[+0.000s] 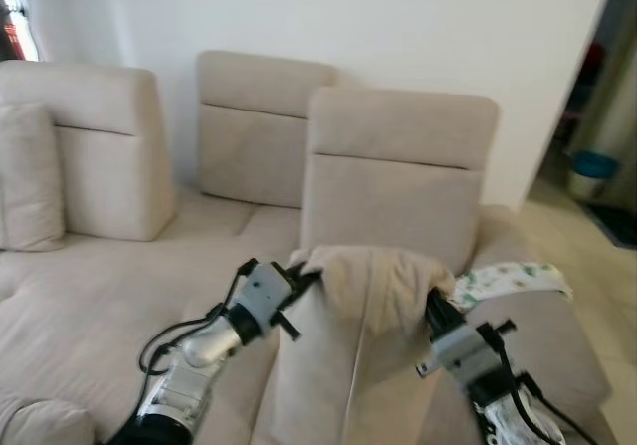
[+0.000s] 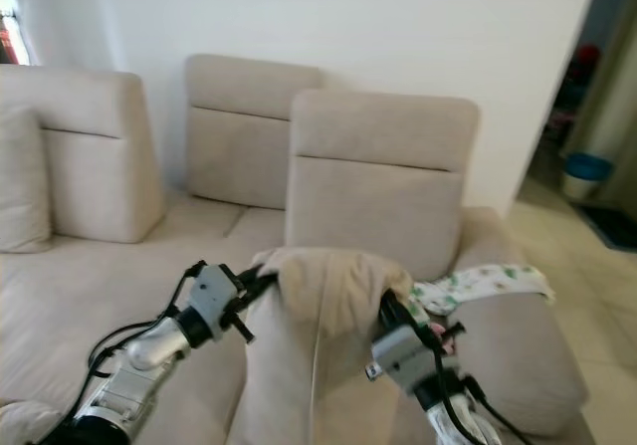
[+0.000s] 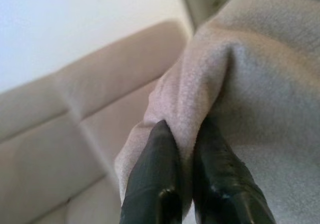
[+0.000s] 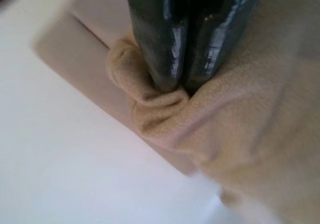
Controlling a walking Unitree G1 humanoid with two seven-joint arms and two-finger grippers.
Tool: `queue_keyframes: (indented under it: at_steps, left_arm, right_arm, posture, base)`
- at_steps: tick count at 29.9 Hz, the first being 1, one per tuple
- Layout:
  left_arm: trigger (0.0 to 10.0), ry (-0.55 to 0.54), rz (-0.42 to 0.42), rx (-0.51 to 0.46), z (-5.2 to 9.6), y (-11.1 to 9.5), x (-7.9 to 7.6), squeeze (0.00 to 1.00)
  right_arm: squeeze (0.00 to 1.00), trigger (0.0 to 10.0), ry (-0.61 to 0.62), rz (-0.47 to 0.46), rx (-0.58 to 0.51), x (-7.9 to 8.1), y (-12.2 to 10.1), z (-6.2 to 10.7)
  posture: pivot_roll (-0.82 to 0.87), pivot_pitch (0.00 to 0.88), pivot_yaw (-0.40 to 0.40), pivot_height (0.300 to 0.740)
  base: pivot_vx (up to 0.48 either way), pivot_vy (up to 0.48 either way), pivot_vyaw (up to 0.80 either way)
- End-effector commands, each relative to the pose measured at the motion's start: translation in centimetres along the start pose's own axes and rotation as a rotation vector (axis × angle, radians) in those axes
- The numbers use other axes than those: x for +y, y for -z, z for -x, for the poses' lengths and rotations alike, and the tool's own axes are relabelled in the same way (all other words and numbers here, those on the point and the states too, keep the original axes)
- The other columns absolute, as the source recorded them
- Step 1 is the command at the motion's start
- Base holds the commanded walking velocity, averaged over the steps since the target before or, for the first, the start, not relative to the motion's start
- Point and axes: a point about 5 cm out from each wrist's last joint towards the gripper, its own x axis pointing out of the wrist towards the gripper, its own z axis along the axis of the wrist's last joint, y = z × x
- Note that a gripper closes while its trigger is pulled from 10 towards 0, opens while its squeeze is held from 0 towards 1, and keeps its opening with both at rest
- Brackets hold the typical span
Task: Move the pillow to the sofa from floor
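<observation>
Both arms reach forward and hold the beige pillow [image 1: 363, 335] up in front of the sofa [image 1: 119, 296]. Left end effector [image 1: 304, 278] is pinched closed on the pillow's upper left corner, right end effector [image 1: 435, 301] closed on its upper right corner. A patterned cloth [image 1: 513, 279] lies on the sofa's right armrest.

Pillow [image 1: 363, 335] before sofa [image 1: 109, 296] backrest.

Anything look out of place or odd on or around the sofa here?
A white patterned cloth lies crumpled over the sofa armrest. Otherwise nothing stands out: the left claw and right claw each pinch a top corner of the beige pillow.
</observation>
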Motion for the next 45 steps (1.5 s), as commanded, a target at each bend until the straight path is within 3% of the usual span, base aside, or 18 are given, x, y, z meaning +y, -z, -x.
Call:
queue_keyframes:
  at_steps: [1, 9, 16, 22, 31, 36, 45]
  left_arm:
    - [10.0, 0.055, -0.015, -0.093, -1.5, -1.8, -1.1, 0.00]
    - [10.0, 0.089, 0.005, -0.093, -1.7, -1.8, -1.5, 0.00]
    - [10.0, 0.199, 0.015, -0.075, -2.3, -1.7, -3.2, 0.00]
    - [10.0, 0.298, 0.023, -0.084, -3.9, -2.4, -5.3, 0.00]
    - [10.0, 0.348, 0.027, -0.112, -4.5, -2.9, -6.9, 0.00]
    - [10.0, 0.321, 0.054, -0.115, -4.1, -2.7, -6.7, 0.00]
    - [10.0, 0.209, 0.078, -0.113, -3.7, -2.5, -5.0, 0.00]
  right_arm:
    - [0.00, 10.0, -0.030, 0.011, -0.012, 0.3, -0.2, 0.3]
    - [0.00, 10.0, -0.024, 0.005, -0.005, 0.3, -0.1, 0.4]
    - [0.00, 10.0, 0.028, -0.053, 0.043, 0.0, 0.4, 0.5]
    - [0.00, 10.0, 0.143, -0.096, 0.135, -1.5, 1.6, 0.3]
    - [0.00, 10.0, 0.168, -0.096, 0.151, -1.4, 1.7, 0.8]
    - [0.00, 10.0, 0.164, -0.098, 0.155, -1.2, 1.5, 0.9]
    - [0.00, 10.0, 0.134, -0.089, 0.145, -1.1, 1.5, 0.8]
  posture:
    - [0.06, 0.000, 0.005, 0.740]
    - [0.06, 0.000, 0.010, 0.740]
    - [0.06, 0.000, 0.016, 0.740]
    - [0.05, 0.000, 0.025, 0.740]
    - [0.03, 0.000, 0.037, 0.740]
    - [0.03, 0.000, 0.040, 0.740]
    - [0.05, 0.000, 0.025, 0.740]
  base:
    - [0.000, 0.000, 0.00]
    - [0.000, 0.000, 0.00]
    - [0.000, 0.000, 0.00]
    - [0.000, 0.000, 0.00]
    - [0.000, 0.000, 0.00]
    - [0.000, 0.000, 0.00]
    - [0.000, 0.000, 0.00]
